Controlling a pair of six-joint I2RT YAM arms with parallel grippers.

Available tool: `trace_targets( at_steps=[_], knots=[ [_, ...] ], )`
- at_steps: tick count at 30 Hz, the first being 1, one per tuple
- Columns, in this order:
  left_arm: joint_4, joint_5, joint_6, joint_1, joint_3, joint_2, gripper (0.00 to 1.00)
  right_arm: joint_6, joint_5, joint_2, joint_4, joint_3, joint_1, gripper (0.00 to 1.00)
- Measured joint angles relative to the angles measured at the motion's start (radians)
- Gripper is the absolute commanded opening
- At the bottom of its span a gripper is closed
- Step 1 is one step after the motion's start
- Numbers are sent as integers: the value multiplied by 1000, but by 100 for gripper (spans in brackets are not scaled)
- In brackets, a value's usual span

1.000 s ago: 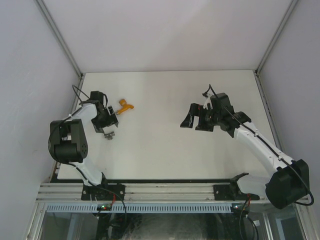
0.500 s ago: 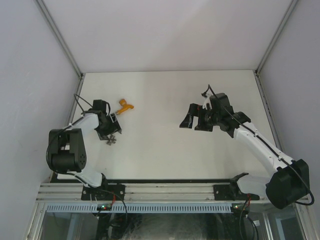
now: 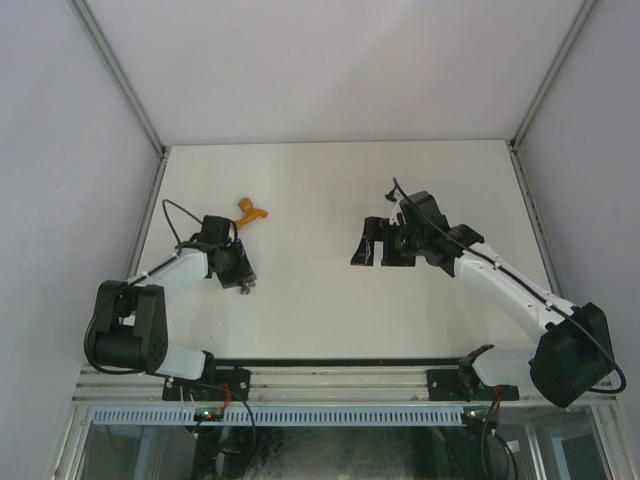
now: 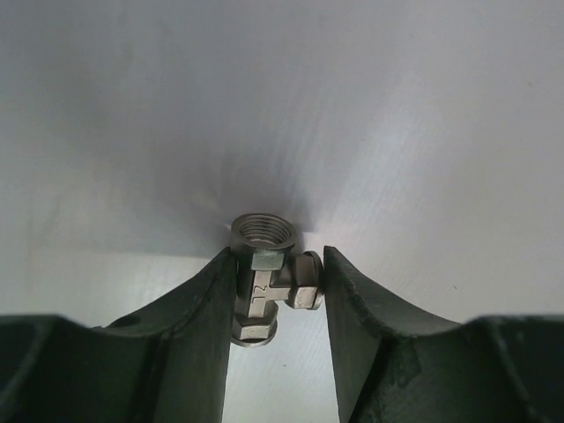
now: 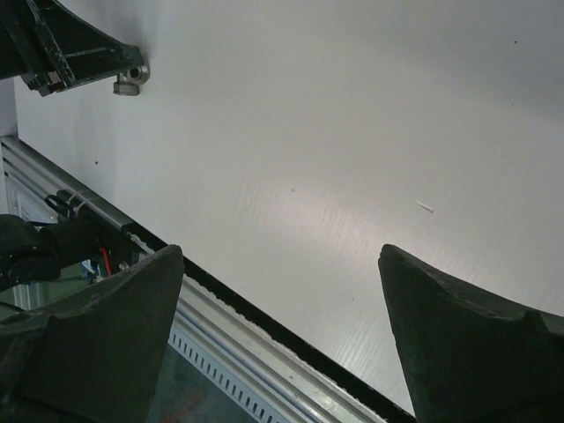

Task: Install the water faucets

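We see the left gripper [image 4: 280,264] closed on the grey metal fitting [image 4: 264,280]. One finger presses the fitting's threaded body and the other its side stub, with the open threaded end pointing away from the wrist. We cannot tell whether the fitting rests on the table [image 3: 330,310] or sits just above it. The orange tap [image 3: 250,212] lies on the table behind those fingertips, near the wrist and off to one side, not touching. Our right gripper [image 5: 280,256] is spread wide with nothing between its fingers, well apart from both parts.
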Motion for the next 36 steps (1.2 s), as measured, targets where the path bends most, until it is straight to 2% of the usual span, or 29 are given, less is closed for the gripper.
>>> trace_targets(
  at_steps=[4, 10, 13, 16, 20, 25, 27, 30, 32, 36],
  knots=[
    [32, 26, -45, -85, -11, -5, 45, -27, 58, 7, -1, 0, 43, 90],
    [95, 48, -149, -295, -20, 9, 46, -113, 144, -19, 57, -56, 130, 90],
    [145, 50, -195, -396, -14, 38, 50, -151, 170, -80, 124, -148, 156, 90],
    [190, 52, -233, -477, 9, 76, 62, -188, 183, -152, 192, -233, 174, 91],
    [231, 51, -261, -521, 22, 91, 67, -234, 207, -240, 284, -319, 201, 91],
    [195, 23, -257, -523, 22, 58, 90, -295, 214, -294, 388, -377, 209, 91],
    [131, -34, -251, -519, 22, 19, 94, -315, 221, -295, 413, -379, 217, 91],
    [45, -93, -215, -458, 32, -52, 96, -324, 231, -296, 443, -379, 221, 91],
    [-16, -116, -175, -368, 81, -65, 96, -321, 241, -300, 454, -379, 222, 91],
    [-106, -174, -85, -148, 320, 32, 89, -305, 255, -314, 462, -379, 223, 91]
  ],
)
